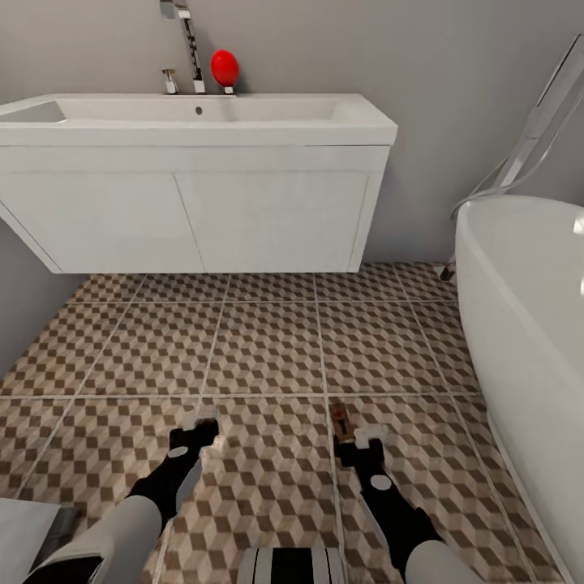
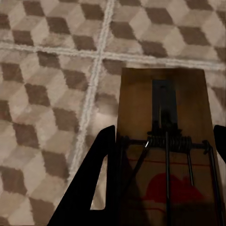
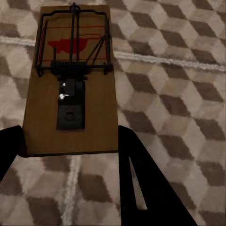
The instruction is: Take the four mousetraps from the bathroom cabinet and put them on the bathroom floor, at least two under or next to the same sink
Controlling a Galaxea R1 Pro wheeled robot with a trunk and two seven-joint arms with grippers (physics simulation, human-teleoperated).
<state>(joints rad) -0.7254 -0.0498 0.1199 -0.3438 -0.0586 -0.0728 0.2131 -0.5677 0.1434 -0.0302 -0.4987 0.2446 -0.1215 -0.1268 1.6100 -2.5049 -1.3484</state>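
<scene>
Two mousetraps are in hand, low over the bathroom floor (image 1: pixel 268 349) of cube-patterned tiles. My right gripper (image 1: pixel 357 442) is shut on the near end of one mousetrap (image 1: pixel 341 420), a brown board with dark wire and a red mark (image 3: pixel 70 80), its edges against both fingers (image 3: pixel 141 183). My left gripper (image 1: pixel 197 436) is shut on another mousetrap (image 2: pixel 162 150), which fills the gap between its fingers (image 2: pixel 92 188). In the head view that trap is only a pale sliver (image 1: pixel 200 421) at the fingertips. The bathroom sink (image 1: pixel 195 122) on its white vanity hangs on the wall ahead, about two tiles away.
A white bathtub (image 1: pixel 527 324) curves along the right side, with a chrome shower hose (image 1: pixel 519 162) above it. A chrome tap (image 1: pixel 188 49) and a red ball (image 1: pixel 225 66) sit on the basin's back edge. A grey wall (image 1: pixel 24 300) closes the left.
</scene>
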